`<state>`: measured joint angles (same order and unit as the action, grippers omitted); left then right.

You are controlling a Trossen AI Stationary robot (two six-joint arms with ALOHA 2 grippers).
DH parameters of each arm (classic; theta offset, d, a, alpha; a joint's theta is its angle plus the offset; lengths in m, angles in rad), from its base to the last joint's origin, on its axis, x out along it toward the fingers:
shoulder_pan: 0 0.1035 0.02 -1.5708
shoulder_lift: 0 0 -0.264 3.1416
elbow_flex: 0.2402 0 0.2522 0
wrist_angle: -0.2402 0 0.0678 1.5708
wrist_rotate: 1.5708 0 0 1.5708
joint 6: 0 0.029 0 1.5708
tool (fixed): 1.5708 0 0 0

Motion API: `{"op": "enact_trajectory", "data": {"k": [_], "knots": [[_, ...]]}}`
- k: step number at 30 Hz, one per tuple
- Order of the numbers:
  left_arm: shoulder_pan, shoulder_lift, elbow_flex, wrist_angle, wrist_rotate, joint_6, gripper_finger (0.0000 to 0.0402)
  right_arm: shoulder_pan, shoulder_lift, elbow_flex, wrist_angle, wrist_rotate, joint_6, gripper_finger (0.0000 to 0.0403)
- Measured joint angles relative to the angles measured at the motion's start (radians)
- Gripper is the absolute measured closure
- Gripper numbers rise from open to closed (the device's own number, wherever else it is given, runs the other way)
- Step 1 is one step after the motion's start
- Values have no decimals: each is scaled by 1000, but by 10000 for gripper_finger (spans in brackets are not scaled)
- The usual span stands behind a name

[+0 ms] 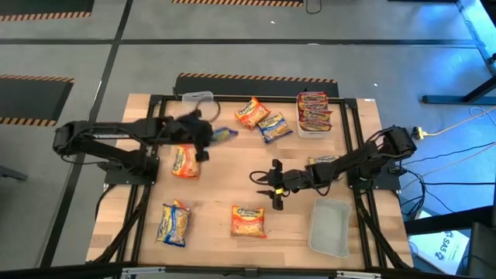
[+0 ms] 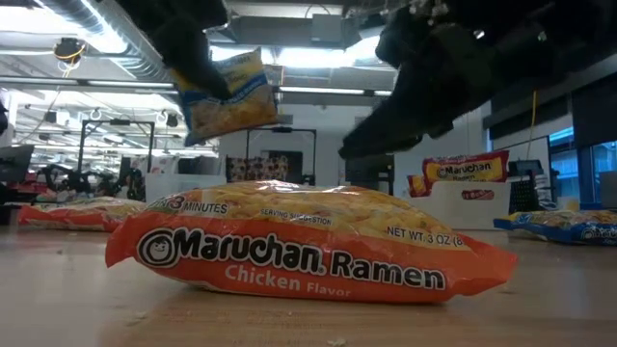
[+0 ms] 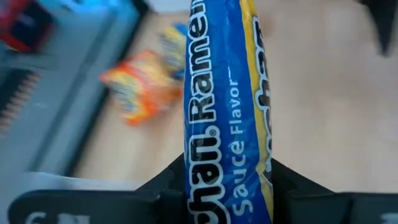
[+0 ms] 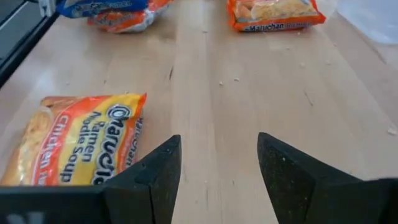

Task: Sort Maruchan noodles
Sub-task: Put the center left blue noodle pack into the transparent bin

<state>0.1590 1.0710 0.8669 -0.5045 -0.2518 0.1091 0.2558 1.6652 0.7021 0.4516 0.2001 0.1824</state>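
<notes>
My left gripper (image 1: 203, 138) is over the table's far left part, shut on a blue-and-yellow noodle packet (image 1: 222, 136), which shows in the air in the low view (image 2: 227, 92) and fills the left wrist view (image 3: 227, 118). My right gripper (image 1: 270, 186) hangs open over the middle of the table, touching nothing; in its wrist view (image 4: 217, 168) an orange packet (image 4: 81, 146) lies flat beside its fingers. Other packets lie flat on the table: orange ones (image 1: 184, 161) (image 1: 248, 221) (image 1: 252, 112) and blue-and-yellow ones (image 1: 174, 223) (image 1: 273, 126). Red packets (image 1: 314, 111) sit in a clear tub. My left gripper pinches the blue-and-yellow packet between its two fingers (image 3: 168, 190), across one end of it (image 3: 214, 196). The packet is lifted clear of the table and sticks out past the fingers, tilted, with its free end (image 2: 253, 106) hanging lower.
An empty clear tub (image 1: 329, 225) stands at the near right, another (image 1: 198, 99) at the far edge behind the left arm. A blue-and-yellow packet (image 1: 322, 161) lies under the right arm. Bare wood (image 1: 225, 182) shows between the grippers. Black frame rails edge the table.
</notes>
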Motion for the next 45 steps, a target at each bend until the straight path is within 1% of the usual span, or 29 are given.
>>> {"op": "enact_trajectory", "data": {"k": [2,4,6,8,10,14,17,18,22,25,29,33,38,40,45], "knots": [[64,-31,0,-27,-10,70,307,0,24,2,38,1,17,207],[139,-45,5,-53,-24,138,307,0,40,2,39,10,25,207],[223,-45,17,-87,-24,205,307,0,60,1,75,18,31,207],[305,-40,32,-117,-23,273,307,0,67,1,75,18,49,207],[380,-24,40,-100,-11,344,307,0,80,1,86,18,58,207],[522,31,54,-91,102,460,307,-1,86,1,82,24,75,207],[606,78,56,-73,202,543,307,-1,86,1,82,40,75,207],[630,95,56,-74,220,566,307,-1,86,1,89,44,77,207],[713,168,56,-24,289,583,307,-1,86,1,91,44,99,207],[760,216,56,24,330,592,307,-1,86,1,92,43,102,207],[799,268,56,43,322,631,307,-1,86,1,93,43,105,207],[833,293,56,41,322,658,307,-1,86,1,93,43,112,207],[840,324,56,55,317,661,307,-1,86,1,94,45,112,207],[838,346,56,53,291,662,307,-1,86,1,95,55,112,207],[803,392,56,57,184,664,307,0,85,1,95,59,113,207]]}}
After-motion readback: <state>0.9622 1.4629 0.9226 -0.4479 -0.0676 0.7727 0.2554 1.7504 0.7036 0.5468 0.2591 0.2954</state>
